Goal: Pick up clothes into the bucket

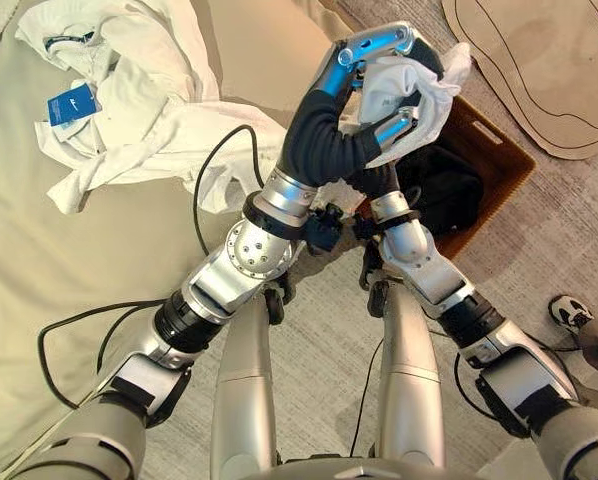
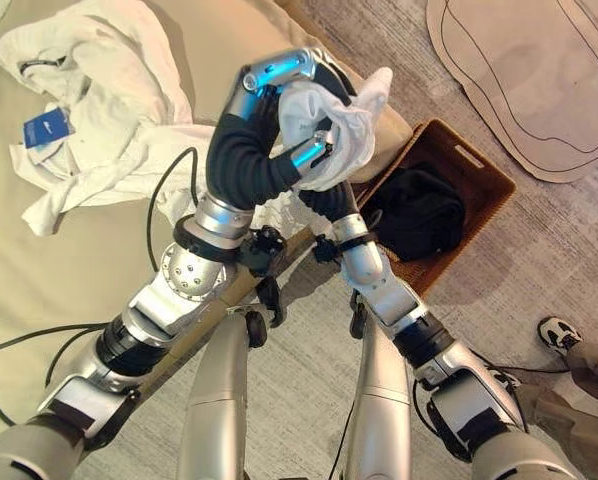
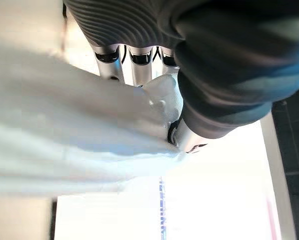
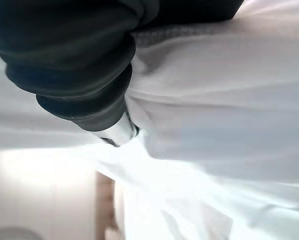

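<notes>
Left robot hand (image 1: 374, 60) gripped a white cloth (image 1: 419, 95) above the basket (image 1: 499, 150); right robot hand's grip unclear.

A crumpled white garment (image 1: 414, 85) is held above the brown basket (image 1: 499, 150), which contains dark clothing (image 1: 441, 190); more white clothes (image 1: 129, 100) lie far left.

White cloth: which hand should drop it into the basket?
Right, probably. The left hand has its fingers curled round the white cloth, raised beside the brown basket. The right hand's fingers are hidden behind the cloth.
</notes>
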Tool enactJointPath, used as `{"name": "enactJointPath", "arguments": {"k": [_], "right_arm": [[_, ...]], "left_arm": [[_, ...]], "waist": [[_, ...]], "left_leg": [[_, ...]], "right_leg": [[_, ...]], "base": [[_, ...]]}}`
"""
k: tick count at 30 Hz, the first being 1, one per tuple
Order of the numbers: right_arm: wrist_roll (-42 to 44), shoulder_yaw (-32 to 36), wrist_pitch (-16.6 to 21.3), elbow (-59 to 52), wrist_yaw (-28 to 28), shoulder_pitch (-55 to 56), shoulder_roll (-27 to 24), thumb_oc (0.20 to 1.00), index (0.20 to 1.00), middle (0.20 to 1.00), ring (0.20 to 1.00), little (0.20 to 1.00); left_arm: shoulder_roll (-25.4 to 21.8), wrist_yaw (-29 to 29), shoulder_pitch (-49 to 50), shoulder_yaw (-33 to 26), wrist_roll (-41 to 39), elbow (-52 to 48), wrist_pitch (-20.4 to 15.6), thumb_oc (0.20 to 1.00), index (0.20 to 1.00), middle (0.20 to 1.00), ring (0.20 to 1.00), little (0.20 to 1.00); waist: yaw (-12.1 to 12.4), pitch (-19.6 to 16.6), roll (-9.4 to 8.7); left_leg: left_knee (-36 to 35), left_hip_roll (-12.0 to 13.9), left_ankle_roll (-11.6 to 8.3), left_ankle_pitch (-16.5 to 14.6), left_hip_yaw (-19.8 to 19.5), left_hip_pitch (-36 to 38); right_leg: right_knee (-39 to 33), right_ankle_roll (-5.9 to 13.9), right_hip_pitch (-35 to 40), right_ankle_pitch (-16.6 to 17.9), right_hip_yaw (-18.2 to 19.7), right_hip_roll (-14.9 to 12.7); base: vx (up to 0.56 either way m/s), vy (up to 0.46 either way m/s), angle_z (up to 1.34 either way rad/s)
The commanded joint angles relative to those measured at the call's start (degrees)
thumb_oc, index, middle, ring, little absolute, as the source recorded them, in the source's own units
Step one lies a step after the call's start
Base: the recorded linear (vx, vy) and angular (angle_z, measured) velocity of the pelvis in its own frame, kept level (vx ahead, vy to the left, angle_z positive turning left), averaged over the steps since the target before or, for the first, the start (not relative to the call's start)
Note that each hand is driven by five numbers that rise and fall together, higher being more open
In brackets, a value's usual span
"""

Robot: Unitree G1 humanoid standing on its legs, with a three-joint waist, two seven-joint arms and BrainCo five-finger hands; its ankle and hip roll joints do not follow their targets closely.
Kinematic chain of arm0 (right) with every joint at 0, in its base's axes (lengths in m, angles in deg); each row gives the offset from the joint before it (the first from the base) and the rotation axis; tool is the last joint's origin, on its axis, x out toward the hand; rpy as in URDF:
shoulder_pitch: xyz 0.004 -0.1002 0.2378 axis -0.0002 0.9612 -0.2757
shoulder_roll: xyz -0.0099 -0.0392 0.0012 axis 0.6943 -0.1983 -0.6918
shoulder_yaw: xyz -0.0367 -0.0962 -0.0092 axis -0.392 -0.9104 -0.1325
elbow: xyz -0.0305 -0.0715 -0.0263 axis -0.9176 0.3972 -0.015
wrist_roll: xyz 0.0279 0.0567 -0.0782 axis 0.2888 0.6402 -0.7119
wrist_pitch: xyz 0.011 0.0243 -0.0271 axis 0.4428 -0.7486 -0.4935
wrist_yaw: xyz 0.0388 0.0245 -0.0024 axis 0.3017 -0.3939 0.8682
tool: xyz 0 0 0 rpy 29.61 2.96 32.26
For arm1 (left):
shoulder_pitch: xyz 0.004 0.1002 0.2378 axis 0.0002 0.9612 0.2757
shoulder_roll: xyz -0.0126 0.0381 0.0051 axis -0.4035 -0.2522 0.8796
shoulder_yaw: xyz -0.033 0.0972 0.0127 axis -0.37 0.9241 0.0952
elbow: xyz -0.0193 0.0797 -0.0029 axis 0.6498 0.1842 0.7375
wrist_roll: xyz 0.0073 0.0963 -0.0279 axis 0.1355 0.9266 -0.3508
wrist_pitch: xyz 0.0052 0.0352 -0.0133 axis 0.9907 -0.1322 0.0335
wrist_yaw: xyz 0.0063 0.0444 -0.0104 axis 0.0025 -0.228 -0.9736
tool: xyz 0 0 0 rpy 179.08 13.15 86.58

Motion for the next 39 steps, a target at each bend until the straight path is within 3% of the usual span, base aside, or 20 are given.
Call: {"name": "enactJointPath", "arguments": {"k": [1,6,12,13,18,24,33,39], "right_arm": [[7.3,3.5,5.2,0.1,1.4,4.1,1.0,0.2,0.2,0.2,0.2,0.2],[11.0,9.2,6.9,1.0,1.0,7.9,0.6,0.2,0.2,0.2,0.2,0.2],[19.0,18.4,11.7,-1.3,0.3,11.6,2.0,0.2,0.2,0.2,0.2,0.2],[19.5,19.7,12.4,-2.1,0.0,12.1,2.0,0.2,0.2,0.2,0.2,0.2],[20.6,26.9,15.3,-6.8,-1.1,14.2,1.6,0.2,0.2,0.2,0.2,0.2],[16.3,33.5,16.5,-13.1,-4.9,15.7,-0.9,0.2,0.2,0.2,0.2,0.2],[12.1,40.1,19.2,-20.9,-10.8,15.5,-2.3,0.2,0.2,0.2,0.2,0.2],[10.5,42.8,20.0,-25.8,-10.8,17.7,-3.7,0.2,0.2,0.2,0.2,0.2]], "left_arm": [[1.8,1.2,2.2,-2.8,0.5,-3.1,-4.4,0.2,0.2,0.2,0.2,0.2],[1.3,1.2,4.1,-5.1,-1.1,-2.8,-5.2,0.2,0.2,0.2,0.2,0.2],[0.3,4.0,8.0,-8.8,0.5,1.4,-6.1,0.213,0.213,0.213,0.213,0.213],[0.1,4.4,8.8,-9.5,0.5,2.8,-6.2,1.0,1.0,1.0,1.0,1.0],[-1.0,5.5,15.0,-14.8,-0.2,6.7,-6.5,1.0,1.0,1.0,1.0,1.0],[-2.6,4.7,22.2,-21.5,-1.3,5.7,-6.9,1.0,1.0,1.0,1.0,1.0],[-2.7,7.1,27.3,-28.0,0.0,2.0,-8.5,1.0,1.0,1.0,1.0,1.0],[-3.2,8.6,29.7,-30.8,1.0,2.1,-9.3,1.0,1.0,1.0,1.0,1.0]], "waist": [[-0.4,-5.2,0.89],[-0.8,-5.1,0.73],[-1.8,-4.7,0.25],[-1.9,-4.7,0.16],[-2.1,-5.0,0.01],[-2.0,-5.8,-0.2],[-2.0,-6.0,-0.44],[-2.4,-5.8,-0.87]], "left_leg": [[-5.1,2.9,-2.65,3.0,-2.5,-0.4],[-5.0,2.9,-2.72,2.9,-2.6,-0.4],[-5.0,3.2,-2.85,2.6,-2.6,-0.1],[-4.9,3.2,-2.87,2.6,-2.6,-0.1],[-4.6,3.2,-2.95,2.4,-2.9,-0.5],[-4.7,3.4,-2.97,2.1,-2.9,-0.7],[-5.0,3.2,-3.21,1.9,-3.1,-0.5],[-5.1,3.3,-3.34,1.8,-2.9,0.0]], "right_leg": [[-4.8,5.64,4.6,0.4,2.0,-2.0],[-4.7,5.64,4.6,0.4,2.0,-2.0],[-4.8,5.62,4.7,0.5,2.2,-1.6],[-4.7,5.61,4.7,0.5,2.3,-1.6],[-4.9,5.57,4.5,0.4,2.5,-1.5],[-4.9,5.63,4.1,0.4,2.6,-1.4],[-5.1,5.72,4.6,0.1,2.7,-1.1],[-5.2,5.74,5.2,-0.1,2.8,-1.0]], "base": [[0.0,0.0,0.0],[0.0,0.0,0.0],[0.0,0.0,0.0],[0.0,0.0,0.0],[0.0,0.0,0.0],[0.0,0.0,0.0],[0.0,0.0,-0.01],[0.0,0.0,0.0]]}}
